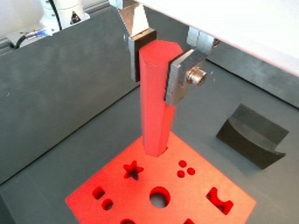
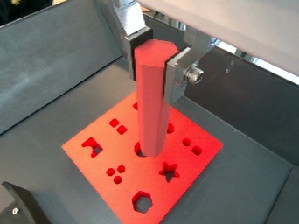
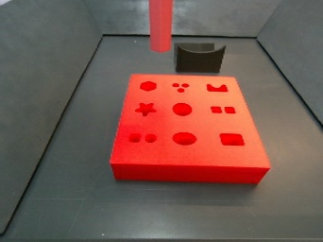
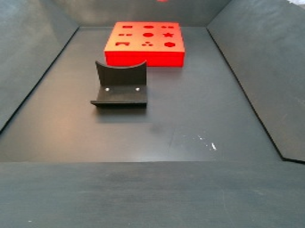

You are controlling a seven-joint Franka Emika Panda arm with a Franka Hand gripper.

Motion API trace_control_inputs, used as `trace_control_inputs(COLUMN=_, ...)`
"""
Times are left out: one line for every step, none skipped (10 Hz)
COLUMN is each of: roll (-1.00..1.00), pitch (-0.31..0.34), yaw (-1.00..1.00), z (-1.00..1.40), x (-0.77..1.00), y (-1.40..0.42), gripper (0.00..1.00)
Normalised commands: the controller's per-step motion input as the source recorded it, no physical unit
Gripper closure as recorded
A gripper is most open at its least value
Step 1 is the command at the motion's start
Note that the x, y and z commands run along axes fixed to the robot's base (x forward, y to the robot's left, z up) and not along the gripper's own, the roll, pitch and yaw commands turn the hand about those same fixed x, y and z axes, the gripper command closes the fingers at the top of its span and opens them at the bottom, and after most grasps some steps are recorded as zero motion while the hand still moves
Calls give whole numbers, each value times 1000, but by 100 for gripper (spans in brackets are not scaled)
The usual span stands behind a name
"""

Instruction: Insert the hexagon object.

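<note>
In both wrist views the rod [image 1: 156,96] is seen clamped near its top between the silver fingers [image 1: 177,79] of the gripper [image 1: 156,66], upright, its lower end hanging above the block [image 1: 158,188]. That end does not touch the block.

In a side view, from the left: grey floor, then the rod [image 3: 161,25] hanging above the block's [image 3: 187,128] far left corner, the gripper being out of frame, then the holder [image 3: 198,56] just behind the block.

The rod is judged stiff, light and smooth, probably hard plastic; its flat hexagonal faces suit parallel pads, and a high grip leaves the tip free. Slipping or tilting is a risk under side load.

The block is flat, matte red, pierced with star, round, square and hexagonal holes. The holder is dark and curved.
</note>
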Motion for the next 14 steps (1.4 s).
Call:
trace_control_inputs(roll=0, pitch=0, yaw=137, z=-234, x=200, y=429, gripper=100)
trace_control_inputs(roll=87, pitch=-66, yaw=0, z=-426, x=0, y=657, gripper=100)
trace_control_inputs(roll=-26, pitch=-163, yaw=-9, z=-751, x=57, y=766, gripper=100)
trace_control_inputs(roll=-117, pitch=-137, yaw=-14, z=-643, x=143, y=340, gripper=100)
trace_control_inputs(roll=-114, pitch=-130, yaw=-83, z=-574, x=197, y=109, gripper=100)
trace_control_inputs(roll=-73, pitch=-100, yaw=-117, z=-474, x=123, y=31, gripper=100)
trace_control_inputs(roll=-10, pitch=-50, yaw=-200, z=-397, x=60, y=0, gripper=100)
trace_control_inputs(roll=0, pitch=0, yaw=-217, z=-351, x=0, y=120, gripper=100)
trace_control_inputs(roll=0, pitch=-3, yaw=-220, z=-286, x=-160, y=166, gripper=100)
trace_control_inputs(roll=0, pitch=0, yaw=-271, z=-209, x=-434, y=183, gripper=100)
trace_control_inputs(roll=-64, pitch=-61, yaw=-251, z=-237, x=-303, y=97, gripper=100)
trace_control_inputs(roll=-107, pitch=-114, yaw=-166, z=-209, x=-114, y=54, gripper=100)
trace_control_inputs(roll=-74, pitch=-107, yaw=-140, z=-211, x=-143, y=69, gripper=100)
trace_control_inputs(roll=-84, pitch=-100, yaw=-114, z=-180, x=-91, y=60, gripper=100)
